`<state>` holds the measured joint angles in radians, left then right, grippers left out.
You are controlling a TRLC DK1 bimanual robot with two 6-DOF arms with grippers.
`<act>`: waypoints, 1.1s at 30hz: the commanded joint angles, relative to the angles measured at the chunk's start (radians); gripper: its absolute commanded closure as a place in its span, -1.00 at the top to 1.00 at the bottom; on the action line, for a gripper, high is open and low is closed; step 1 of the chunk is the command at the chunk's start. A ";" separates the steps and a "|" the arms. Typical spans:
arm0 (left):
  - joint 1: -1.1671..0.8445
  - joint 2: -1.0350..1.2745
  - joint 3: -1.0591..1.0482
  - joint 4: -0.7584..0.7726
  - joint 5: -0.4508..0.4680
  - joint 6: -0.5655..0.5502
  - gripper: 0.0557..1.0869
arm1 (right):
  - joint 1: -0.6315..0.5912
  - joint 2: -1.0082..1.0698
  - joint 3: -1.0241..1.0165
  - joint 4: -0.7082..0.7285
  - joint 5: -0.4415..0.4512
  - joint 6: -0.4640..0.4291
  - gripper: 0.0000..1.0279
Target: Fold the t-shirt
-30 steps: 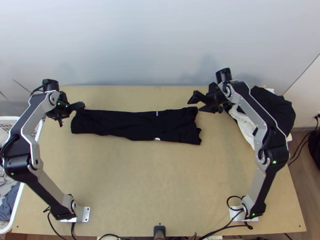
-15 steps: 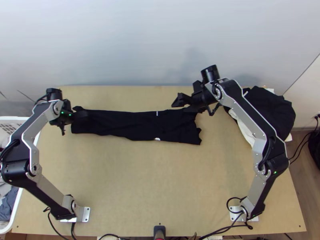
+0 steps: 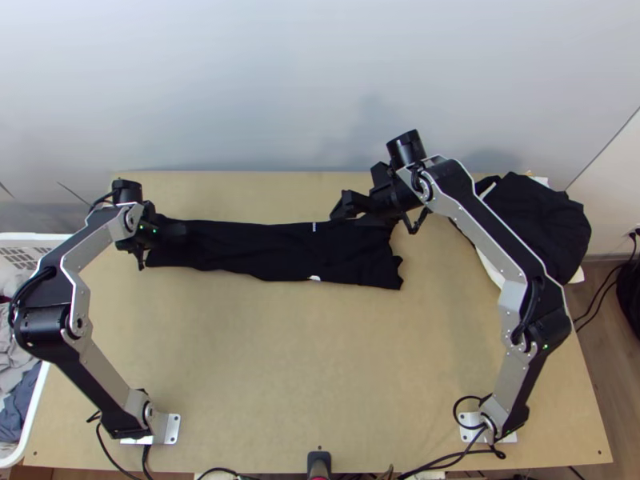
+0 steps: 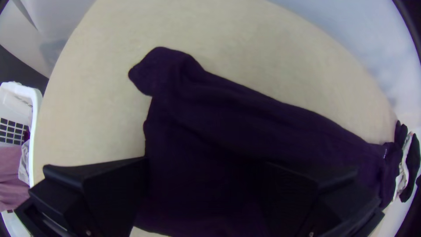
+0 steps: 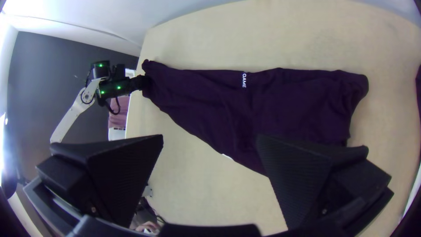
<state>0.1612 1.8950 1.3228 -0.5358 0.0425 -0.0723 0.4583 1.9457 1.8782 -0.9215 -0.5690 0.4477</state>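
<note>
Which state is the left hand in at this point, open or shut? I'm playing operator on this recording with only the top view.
Observer: Open. In the left wrist view, the left hand has its fingers well apart, with the dark t-shirt showing between them.
Operator: And the other one? From above I can't judge its gap.
Observer: Open as well. The right wrist view shows a wide gap between the fingers of the right hand.
Operator: Anything beyond my picture's edge?
Observer: Yes, the left wrist view shows pinkish cloth in the white basket.
</note>
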 commanded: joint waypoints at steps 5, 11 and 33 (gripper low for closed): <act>-0.031 0.030 -0.037 -0.007 -0.004 -0.001 0.59 | 0.031 0.041 0.048 -0.010 0.000 0.002 0.91; -0.057 0.026 -0.070 0.008 -0.004 0.008 -0.18 | 0.037 0.055 0.052 -0.010 0.000 0.000 0.91; -0.223 -0.277 0.266 -0.222 0.026 -0.070 -0.92 | 0.146 0.354 0.183 -0.010 -0.002 -0.018 0.91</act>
<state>-0.0135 1.6829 1.4395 -0.6662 0.0517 -0.1154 0.5755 2.1777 2.0098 -0.9321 -0.5701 0.4404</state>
